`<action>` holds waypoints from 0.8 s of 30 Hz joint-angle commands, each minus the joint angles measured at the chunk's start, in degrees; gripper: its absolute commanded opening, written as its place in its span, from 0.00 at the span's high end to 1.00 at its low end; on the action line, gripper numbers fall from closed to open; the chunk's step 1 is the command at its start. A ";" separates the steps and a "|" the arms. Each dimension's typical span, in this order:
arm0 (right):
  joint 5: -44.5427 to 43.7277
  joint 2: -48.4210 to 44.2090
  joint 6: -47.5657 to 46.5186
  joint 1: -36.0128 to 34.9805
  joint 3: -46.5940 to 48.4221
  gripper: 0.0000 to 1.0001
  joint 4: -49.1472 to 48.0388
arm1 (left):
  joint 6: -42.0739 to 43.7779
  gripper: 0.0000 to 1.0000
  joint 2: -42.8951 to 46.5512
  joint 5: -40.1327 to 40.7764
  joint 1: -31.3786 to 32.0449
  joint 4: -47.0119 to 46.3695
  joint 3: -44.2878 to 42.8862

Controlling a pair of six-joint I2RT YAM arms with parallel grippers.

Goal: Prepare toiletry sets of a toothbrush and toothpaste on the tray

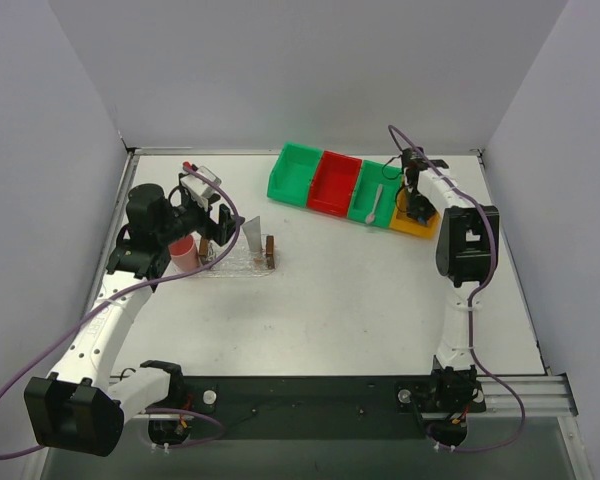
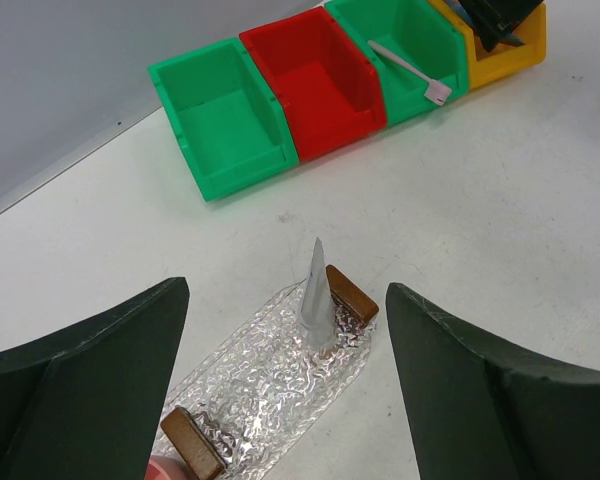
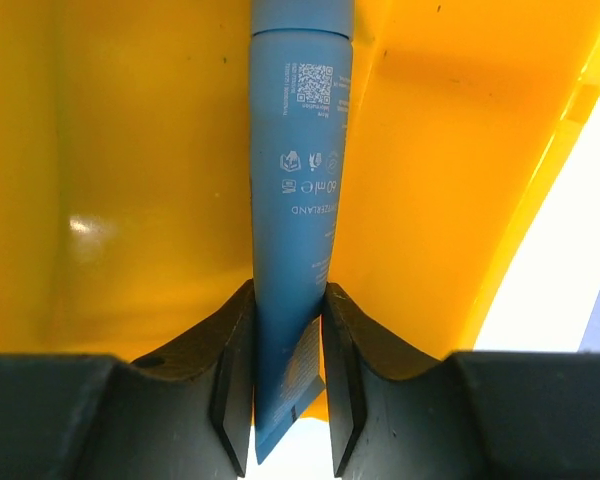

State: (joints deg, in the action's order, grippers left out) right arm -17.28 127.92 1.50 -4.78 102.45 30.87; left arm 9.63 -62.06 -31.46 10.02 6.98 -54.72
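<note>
Pink marked your far left: a stubby pink cup (image 1: 183,253) stood on the white table (image 1: 360,300), just beside the left end of the tray (image 2: 260,380). Your left gripper (image 1: 218,228) hung above that same end, and its dark fingers (image 2: 100,370) were spread wide apart, so that in the left wrist view the tray showed in the gap between them.

The tray was clear, crinkled plastic with a dark brown block at each short end: the left block (image 2: 192,440) next to the cup, the right block (image 2: 352,293) at the far end. Inside it the grey-white toothpaste tube (image 2: 317,300) stood upright, crimped end up, right against the right block.

Further right, near the back of the table, you had a row of four bins side by side: a green bin (image 1: 295,172), a red bin (image 1: 335,182), a second green bin (image 1: 388,175) and a yellow bin (image 1: 417,226). A white spoon (image 2: 410,72) lay slanted in the second green bin, well apart from the tray.

At the right end, your right gripper (image 3: 288,330) reached down into the yellow bin. Its fingers were drawn in narrow and pressed on both flat sides of the blue toothpaste tube (image 3: 300,170) near its crimped end, and the rest of the tube ran away from the wrist camera between the yellow walls. Whether the tube touched the bin floor you could not tell from these views.
</note>
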 commanded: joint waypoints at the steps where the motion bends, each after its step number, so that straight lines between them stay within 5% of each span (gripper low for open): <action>1: 3.04 -4.95 0.26 0.47 1.78 0.98 4.37 | -0.14 0.09 -0.08 -1.06 -0.27 -2.68 -0.65; 24: 10.32 -21.12 -4.83 0.47 -0.58 1.00 7.97 | -0.22 0.09 0.10 -0.62 -0.27 0.31 -5.66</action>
State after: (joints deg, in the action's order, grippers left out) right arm -10.26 115.07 -1.96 -4.51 102.87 36.69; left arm 9.61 -62.08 -31.70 10.02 7.70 -55.48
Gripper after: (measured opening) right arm 0.175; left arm 0.906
